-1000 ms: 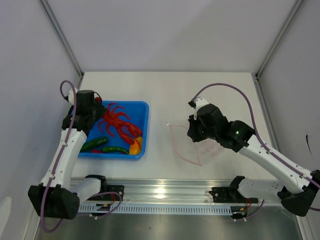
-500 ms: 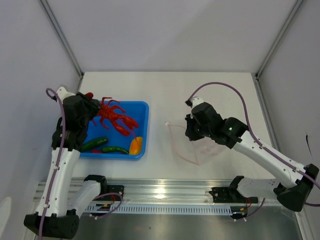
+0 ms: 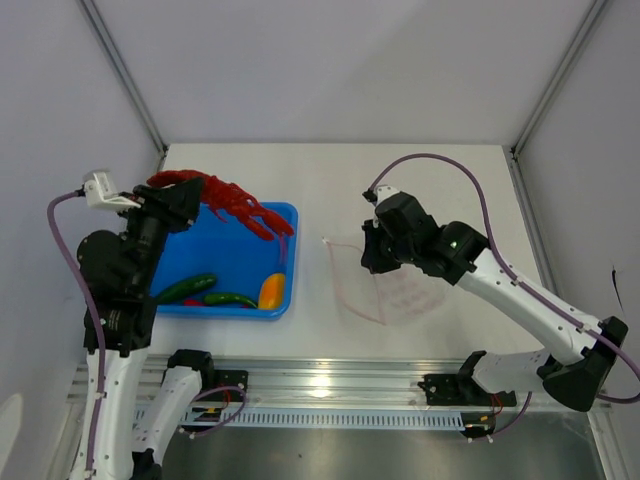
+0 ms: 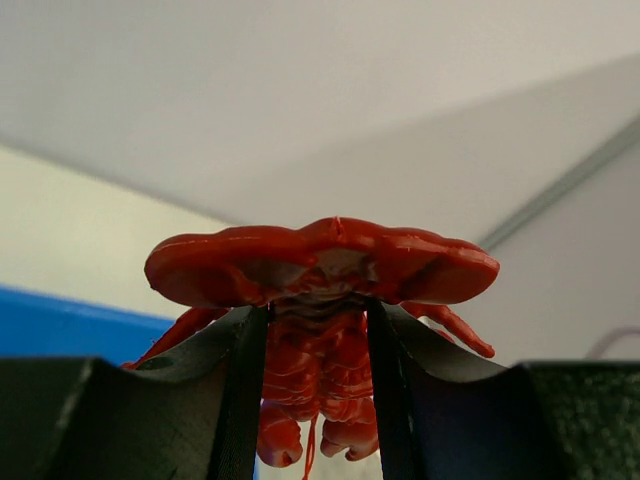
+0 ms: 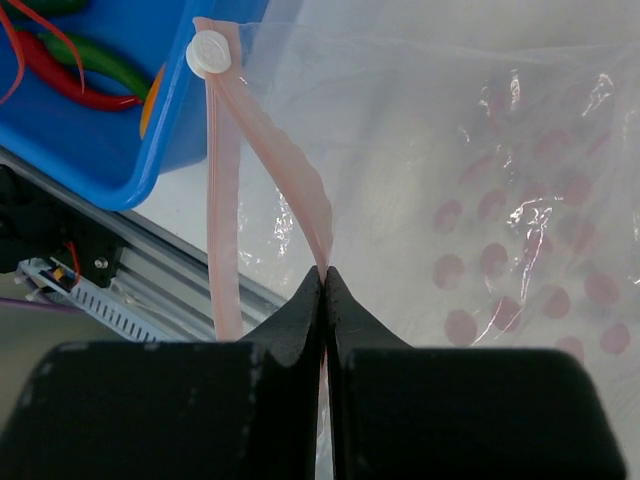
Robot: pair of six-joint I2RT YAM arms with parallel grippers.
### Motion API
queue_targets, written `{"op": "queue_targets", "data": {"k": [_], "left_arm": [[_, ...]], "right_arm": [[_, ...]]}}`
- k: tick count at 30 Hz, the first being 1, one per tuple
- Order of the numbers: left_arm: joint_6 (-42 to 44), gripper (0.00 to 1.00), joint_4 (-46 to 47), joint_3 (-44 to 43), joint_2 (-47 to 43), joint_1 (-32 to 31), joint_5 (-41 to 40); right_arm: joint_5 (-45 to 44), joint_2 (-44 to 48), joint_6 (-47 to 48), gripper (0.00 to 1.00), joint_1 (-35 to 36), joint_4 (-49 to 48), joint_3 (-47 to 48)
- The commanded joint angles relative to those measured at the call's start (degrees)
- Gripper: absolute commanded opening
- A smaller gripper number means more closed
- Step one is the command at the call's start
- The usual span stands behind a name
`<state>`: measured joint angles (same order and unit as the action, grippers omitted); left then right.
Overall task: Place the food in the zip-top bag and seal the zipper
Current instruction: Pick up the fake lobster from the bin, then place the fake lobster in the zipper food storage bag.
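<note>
My left gripper [image 3: 168, 192] is shut on the tail of a red toy lobster [image 3: 228, 200] and holds it in the air above the blue tray's far edge. In the left wrist view the lobster [image 4: 320, 262] hangs between the fingers of the gripper [image 4: 310, 325]. Two green peppers [image 3: 188, 288], a yellow-orange fruit [image 3: 270, 291] and a red chili [image 5: 70, 85] lie in the tray. My right gripper [image 3: 368, 252] is shut on the pale pink zipper strip [image 5: 270, 150] of the clear bag [image 3: 398, 292], lifting one lip so the mouth gapes toward the tray.
The blue tray [image 3: 240, 262] sits at the left of the white table, its corner close to the bag mouth [image 5: 150, 150]. A white slider [image 5: 208, 53] sits at the zipper's end. A metal rail [image 3: 330, 385] runs along the near edge.
My left arm has lifted the lobster up out of the tray. My right gripper has drawn the bag's mouth a little leftward, toward the tray.
</note>
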<state>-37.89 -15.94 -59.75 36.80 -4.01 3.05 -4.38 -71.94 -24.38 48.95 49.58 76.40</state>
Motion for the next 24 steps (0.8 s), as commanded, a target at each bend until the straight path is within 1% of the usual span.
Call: {"op": "queue_targets", "data": {"k": [1, 3, 4, 8, 11, 13, 18, 21, 24], "left_arm": [[-0.8, 0.01, 14.4, 0.6, -2.5, -0.3, 12.0], [-2.3, 0.01, 18.1, 0.9, -2.4, -0.3, 15.9], [-3.9, 0.01, 19.7, 1.1, -2.1, -0.4, 19.6], [-8.2, 0.01, 27.6, 3.8, -2.7, -0.6, 24.4], [-11.3, 0.01, 31.6, 5.7, -3.1, -1.2, 27.5], [-14.0, 0.01, 36.4, 7.5, -3.0, -1.6, 29.3], [-18.5, 0.01, 45.2, 11.7, -3.2, -3.9, 31.5], [-20.6, 0.01, 48.4, 14.7, -3.5, -5.5, 30.3], [-19.9, 0.01, 48.8, 15.4, -3.0, -7.9, 29.0]], "right_arm": [[3.3, -0.9, -1.8, 0.0, 0.4, 0.7, 3.0], [3.7, -1.0, -2.6, 0.0, 0.7, 0.6, 2.7], [3.7, -0.8, -2.9, 0.0, 0.9, 0.5, 2.7], [6.7, -0.5, -4.6, 0.0, 1.1, -0.1, 2.8], [9.5, -0.7, -6.0, 0.0, 1.2, -1.1, 3.2], [10.9, -1.2, -6.7, 0.0, 1.1, -1.3, 3.9], [12.7, -1.5, -8.2, 0.0, 0.5, -1.1, 5.8], [15.0, -1.2, -9.6, 0.0, -0.5, -1.9, 5.8], [16.7, -0.8, -10.6, 0.0, -0.7, -2.6, 5.4]]}}
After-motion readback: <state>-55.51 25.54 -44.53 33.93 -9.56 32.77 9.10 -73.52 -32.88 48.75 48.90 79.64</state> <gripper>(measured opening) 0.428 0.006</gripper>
